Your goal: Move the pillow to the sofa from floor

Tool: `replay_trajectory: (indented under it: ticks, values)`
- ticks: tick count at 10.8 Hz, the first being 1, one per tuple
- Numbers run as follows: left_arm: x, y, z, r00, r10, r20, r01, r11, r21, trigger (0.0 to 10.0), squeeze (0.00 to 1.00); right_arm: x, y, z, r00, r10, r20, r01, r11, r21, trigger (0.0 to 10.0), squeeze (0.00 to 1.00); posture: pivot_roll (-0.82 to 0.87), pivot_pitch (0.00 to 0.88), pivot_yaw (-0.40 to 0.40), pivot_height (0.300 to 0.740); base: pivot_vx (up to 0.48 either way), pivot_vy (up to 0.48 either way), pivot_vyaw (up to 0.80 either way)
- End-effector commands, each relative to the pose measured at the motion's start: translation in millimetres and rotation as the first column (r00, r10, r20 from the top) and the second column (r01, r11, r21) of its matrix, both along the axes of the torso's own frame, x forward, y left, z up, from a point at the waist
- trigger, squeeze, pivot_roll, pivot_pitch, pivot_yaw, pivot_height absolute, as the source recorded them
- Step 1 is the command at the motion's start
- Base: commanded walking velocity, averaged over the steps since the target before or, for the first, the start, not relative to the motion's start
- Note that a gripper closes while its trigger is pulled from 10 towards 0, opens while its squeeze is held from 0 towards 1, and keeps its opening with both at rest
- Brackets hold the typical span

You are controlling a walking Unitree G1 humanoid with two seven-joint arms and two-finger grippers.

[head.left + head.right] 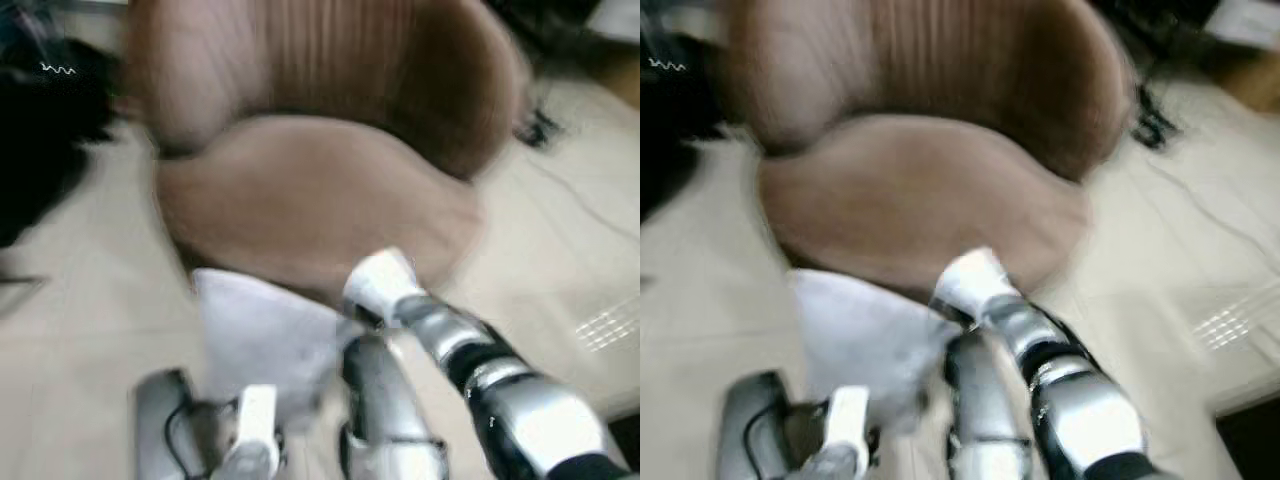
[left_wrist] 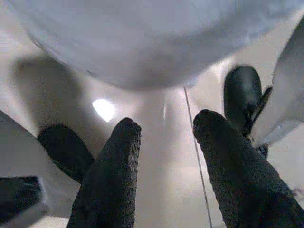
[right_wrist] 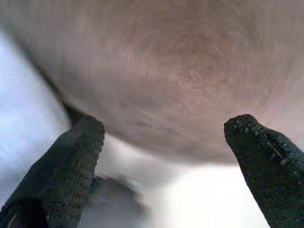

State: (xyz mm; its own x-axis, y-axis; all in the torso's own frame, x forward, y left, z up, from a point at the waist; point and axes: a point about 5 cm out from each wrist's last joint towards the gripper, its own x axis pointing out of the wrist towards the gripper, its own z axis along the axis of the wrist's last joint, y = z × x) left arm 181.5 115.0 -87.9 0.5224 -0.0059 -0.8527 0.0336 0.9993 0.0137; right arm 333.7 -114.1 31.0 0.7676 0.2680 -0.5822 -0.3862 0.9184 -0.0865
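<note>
Beige floor lay before the brown sofa; the pillow hung between both arms, not yet placed; left hand and right hand both had fingers apart.

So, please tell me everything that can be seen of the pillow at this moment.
The pillow is pale grey-white and looks soft, like plain cloth, with one corner pointing up and left. The head views are blurred, so no seam or pattern can be made out. It sits low in front of the brown sofa, between the robot's two arms. In the left wrist view it bulges above the left gripper, whose jaws stand open below it. The right gripper is open beside it.
</note>
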Motion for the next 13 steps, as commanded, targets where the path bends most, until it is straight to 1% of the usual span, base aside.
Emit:
replay_trajectory:
  ticks: [1,2,3,4,5,6,7,8,9,10,11,12,13]
  values:
    - [-6.3,2.9,-3,0.999,-0.040,-0.030,0.040,0.999,0.012,10.0,0.00,-6.3,-13.3,-9,0.993,-0.101,-0.065,0.106,0.992,0.075,10.0,0.00,-0.10,0.000,-0.141,0.463,0.000,0.000,0.00]
    - [-4.1,5.2,-3,0.998,-0.051,-0.029,0.051,0.999,0.014,10.0,0.00,-8.6,-15.4,-12,0.989,-0.128,-0.071,0.135,0.987,0.089,10.0,0.00,-0.09,0.000,-0.129,0.463,0.000,0.000,0.00]
    - [-2.3,7.4,-2,0.997,-0.076,-0.027,0.076,0.997,0.023,10.0,0.00,-15.7,-16.1,-19,0.988,-0.126,-0.089,0.133,0.988,0.084,10.0,0.00,-0.08,0.000,-0.116,0.463,0.000,0.000,0.00]
    - [-1.5,9.2,-2,0.996,-0.085,-0.028,0.086,0.996,0.030,10.0,0.00,-27.3,-11.2,-31,0.995,0.036,-0.090,-0.040,0.998,-0.046,10.0,0.00,-0.08,0.000,-0.102,0.463,0.000,0.000,0.00]
    - [-0.5,11.3,-1,0.996,-0.089,-0.029,0.090,0.995,0.034,10.0,0.00,-48.5,-4.8,-48,0.950,0.276,-0.147,-0.300,0.937,-0.182,10.0,0.00,-0.08,0.000,-0.080,0.463,0.000,0.000,0.00]
    - [0.4,12.3,-1,0.994,-0.103,-0.030,0.104,0.994,0.038,10.0,0.00,-59.6,-6.4,-57,0.920,0.338,-0.198,-0.374,0.907,-0.191,10.0,0.00,-0.08,0.000,-0.066,0.463,0.000,0.000,0.00]
    - [1.2,13.3,-1,0.993,-0.117,-0.030,0.118,0.992,0.042,10.0,0.00,-59.9,-18.8,-59,0.954,0.211,-0.215,-0.245,0.958,-0.148,10.0,0.00,-0.08,0.000,-0.067,0.463,0.000,0.000,0.00]
    - [1.5,14.5,-1,0.993,-0.111,-0.028,0.112,0.993,0.044,10.0,0.00,-53.0,-33.6,-56,0.979,-0.062,-0.196,0.045,0.995,-0.088,10.0,0.00,-0.08,0.000,-0.060,0.463,0.000,0.000,0.00]
    - [2.1,14.7,0,0.992,-0.123,-0.025,0.125,0.991,0.048,10.0,0.00,-52.7,-35.7,-56,0.976,-0.110,-0.187,0.097,0.992,-0.078,10.0,0.00,-0.08,0.000,-0.060,0.463,0.000,0.000,0.00]
    - [3.1,14.7,0,0.990,-0.142,-0.023,0.143,0.988,0.054,10.0,0.00,-54.0,-35.3,-57,0.977,-0.102,-0.189,0.083,0.991,-0.103,10.0,0.00,-0.09,0.000,-0.053,0.463,0.000,0.000,0.00]
    - [3.6,14.8,0,0.990,-0.142,-0.024,0.143,0.988,0.054,10.0,0.00,-55.4,-33.9,-58,0.976,-0.069,-0.205,0.043,0.990,-0.132,10.0,0.00,-0.09,0.000,-0.051,0.463,0.000,0.000,0.00]
    - [4.3,14.4,1,0.988,-0.149,-0.024,0.151,0.987,0.054,10.0,0.00,-52.5,-31.7,-56,0.984,-0.040,-0.173,0.015,0.989,-0.144,10.0,0.00,-0.09,0.000,-0.051,0.463,0.000,0.000,0.00]
    - [4.8,14.1,1,0.988,-0.155,-0.024,0.156,0.986,0.056,10.0,0.00,-52.0,-30.9,-55,0.986,-0.032,-0.164,0.006,0.988,-0.156,10.0,0.00,-0.09,0.000,-0.051,0.463,0.000,0.000,0.00]
